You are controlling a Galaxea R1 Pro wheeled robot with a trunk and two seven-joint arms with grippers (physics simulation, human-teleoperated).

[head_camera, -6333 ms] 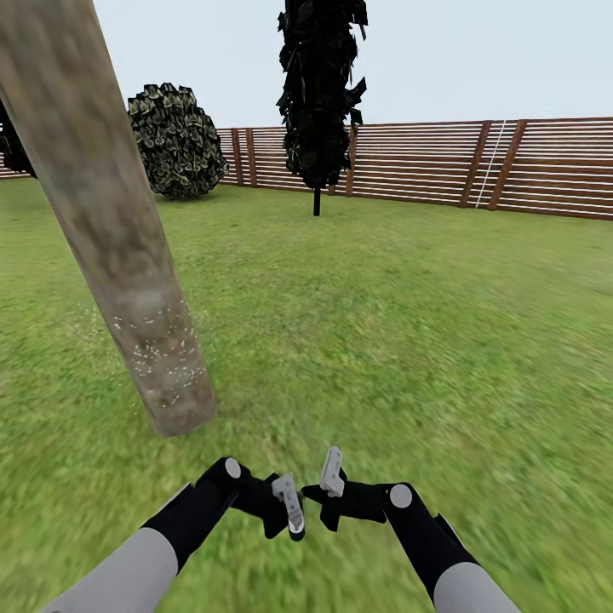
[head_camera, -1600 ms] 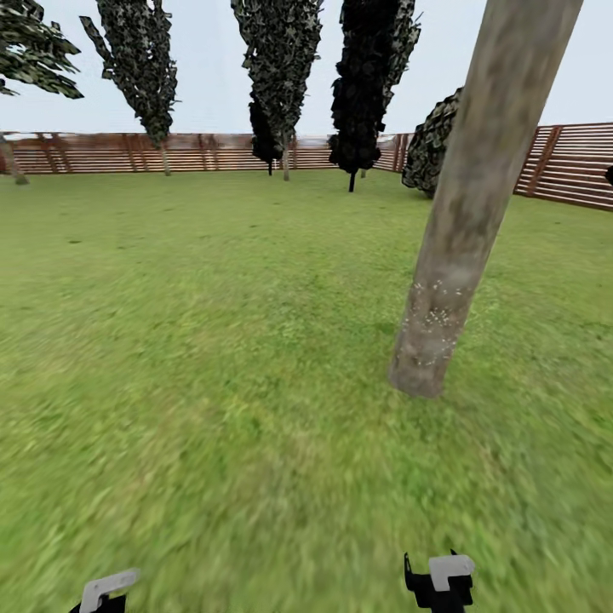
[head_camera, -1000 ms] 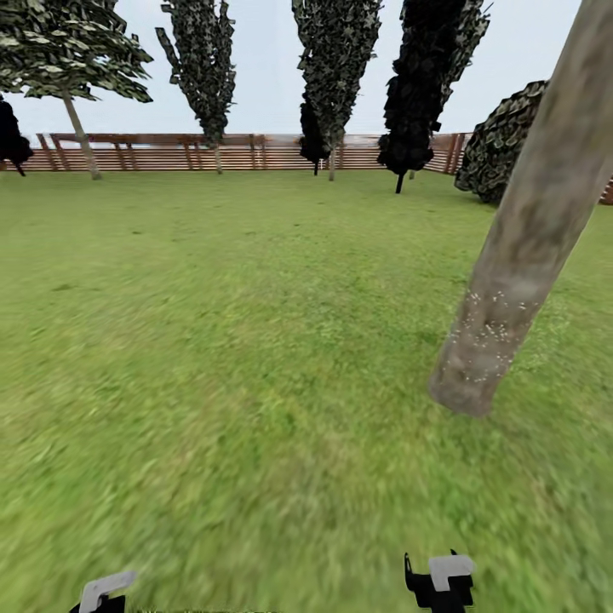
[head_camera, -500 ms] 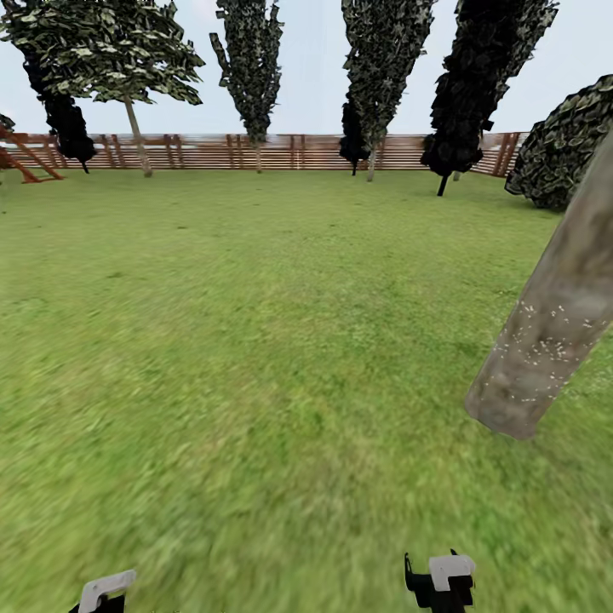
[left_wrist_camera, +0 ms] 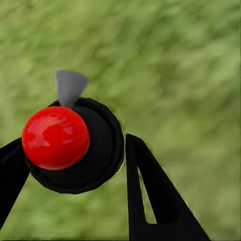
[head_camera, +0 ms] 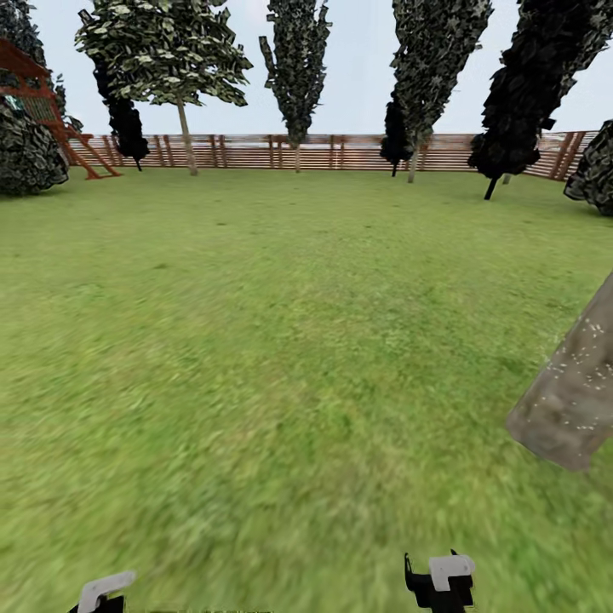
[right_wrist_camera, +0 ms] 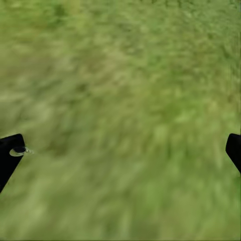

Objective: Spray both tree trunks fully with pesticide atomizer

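From the head, a thick pale mottled tree trunk [head_camera: 572, 400] rises from the green lawn [head_camera: 281, 340] well before the brown slatted fence [head_camera: 340, 151]; the left wrist shows the left gripper [left_wrist_camera: 75, 165] clamping a black round bottle with a red ball top [left_wrist_camera: 73, 145] over that lawn; the right wrist shows the right gripper [right_wrist_camera: 120, 150] spread wide above grass.

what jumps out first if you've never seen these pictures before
A shiny red ball on a black round body sits between the left gripper's dark fingers, over blurred grass. In the head view, a thick pale trunk flecked with white specks leans in at the right edge, and a wide lawn runs to a slatted fence lined with dark trees.
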